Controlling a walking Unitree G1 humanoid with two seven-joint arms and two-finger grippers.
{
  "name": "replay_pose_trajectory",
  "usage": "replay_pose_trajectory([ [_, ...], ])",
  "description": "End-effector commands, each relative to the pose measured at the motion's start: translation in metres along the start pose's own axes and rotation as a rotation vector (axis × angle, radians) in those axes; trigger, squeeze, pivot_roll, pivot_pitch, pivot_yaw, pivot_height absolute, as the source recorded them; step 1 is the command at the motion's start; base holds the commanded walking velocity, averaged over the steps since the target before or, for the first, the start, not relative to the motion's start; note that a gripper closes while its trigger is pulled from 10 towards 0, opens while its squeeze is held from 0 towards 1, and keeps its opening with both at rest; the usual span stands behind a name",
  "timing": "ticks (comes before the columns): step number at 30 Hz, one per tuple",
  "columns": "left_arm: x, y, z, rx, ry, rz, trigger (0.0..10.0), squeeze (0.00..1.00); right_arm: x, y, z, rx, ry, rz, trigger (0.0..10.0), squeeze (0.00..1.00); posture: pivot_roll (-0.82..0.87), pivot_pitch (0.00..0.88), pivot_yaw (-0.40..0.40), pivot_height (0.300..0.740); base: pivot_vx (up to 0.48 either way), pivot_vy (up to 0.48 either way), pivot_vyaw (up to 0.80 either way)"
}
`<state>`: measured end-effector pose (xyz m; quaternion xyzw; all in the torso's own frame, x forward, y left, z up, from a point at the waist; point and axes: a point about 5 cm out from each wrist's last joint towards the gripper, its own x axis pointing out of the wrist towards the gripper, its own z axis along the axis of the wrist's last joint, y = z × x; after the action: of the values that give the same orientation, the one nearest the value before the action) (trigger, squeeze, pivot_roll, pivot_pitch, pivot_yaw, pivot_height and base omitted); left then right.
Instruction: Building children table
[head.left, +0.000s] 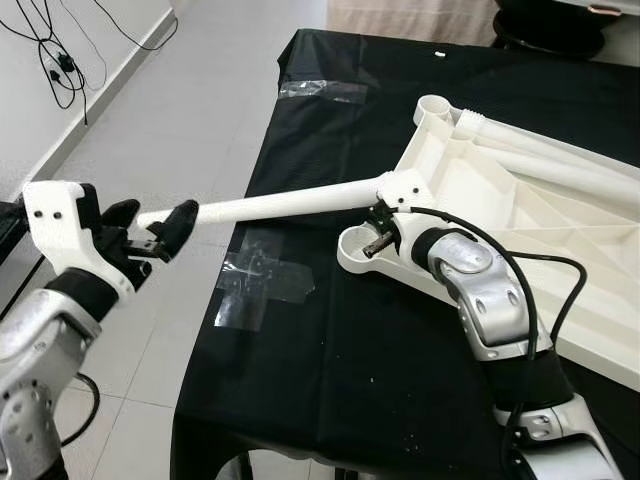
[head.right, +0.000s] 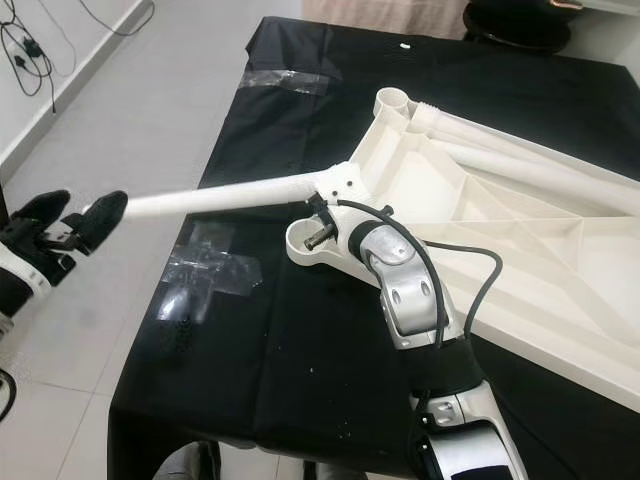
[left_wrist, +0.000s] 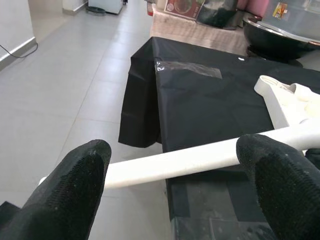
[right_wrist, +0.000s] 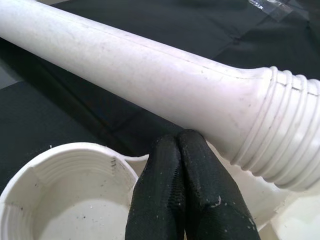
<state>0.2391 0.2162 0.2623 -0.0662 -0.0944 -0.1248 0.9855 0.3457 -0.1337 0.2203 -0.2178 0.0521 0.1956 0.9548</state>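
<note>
Lying upside down on the black cloth-covered table (head.left: 330, 340), the white ribbed plastic tabletop (head.left: 520, 200) has round threaded sockets at its corners, and its far right part is cut off by the frame edge. A long white plastic tube leg (head.left: 290, 204), smooth with ridged threads at its thick end, reaches from the nearer left corner out past the table's left edge, over pale grey floor tiles (head.left: 170, 130).

The left gripper (head.left: 150, 235) sits at the leg's free end with its textured black fingers (left_wrist: 75, 190) spread wide, the tube running crosswise past their tips; whether they touch it is hard to tell. The right gripper (right_wrist: 182, 150) has its two fingers pressed together with nothing between them, tips resting by the leg's threaded end and beside an open round socket (right_wrist: 65, 195).

Patches of clear tape (head.left: 262, 285) shine on the cloth. Black cables (head.left: 55, 60) trail along the white wall at far left.
</note>
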Motion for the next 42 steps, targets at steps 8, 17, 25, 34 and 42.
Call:
replay_pose_trajectory([
  [8, 0.007, -0.002, -0.004, 0.336, 0.136, -0.159, 10.0, 0.00, -0.001, -0.006, -0.007, -0.007, 0.054, -0.029, 10.0, 0.00, 0.07, 0.247, -0.089, 0.740, 0.000, 0.000, 0.00],
  [17, 0.042, 0.008, 0.004, 0.662, 0.182, -0.337, 10.0, 0.00, -0.001, -0.007, -0.005, -0.004, 0.048, -0.041, 10.0, 0.00, 0.06, 0.248, -0.083, 0.740, 0.000, 0.000, 0.00],
  [25, 0.075, 0.012, 0.004, 0.709, 0.172, -0.418, 10.0, 0.00, -0.004, -0.008, -0.004, -0.001, 0.051, -0.049, 10.0, 0.00, 0.05, 0.255, -0.081, 0.740, 0.000, 0.000, 0.00],
  [34, 0.111, 0.015, -0.032, 0.610, 0.302, -0.625, 10.0, 0.00, -0.014, -0.013, -0.003, 0.001, 0.059, -0.068, 10.0, 0.00, -0.01, 0.287, -0.073, 0.740, 0.000, 0.000, 0.00],
  [42, 0.132, 0.002, -0.038, 0.661, 0.333, -0.754, 10.0, 0.00, -0.027, -0.017, -0.002, 0.007, 0.071, -0.093, 10.0, 0.00, -0.05, 0.335, -0.055, 0.740, 0.000, 0.000, 0.00],
])
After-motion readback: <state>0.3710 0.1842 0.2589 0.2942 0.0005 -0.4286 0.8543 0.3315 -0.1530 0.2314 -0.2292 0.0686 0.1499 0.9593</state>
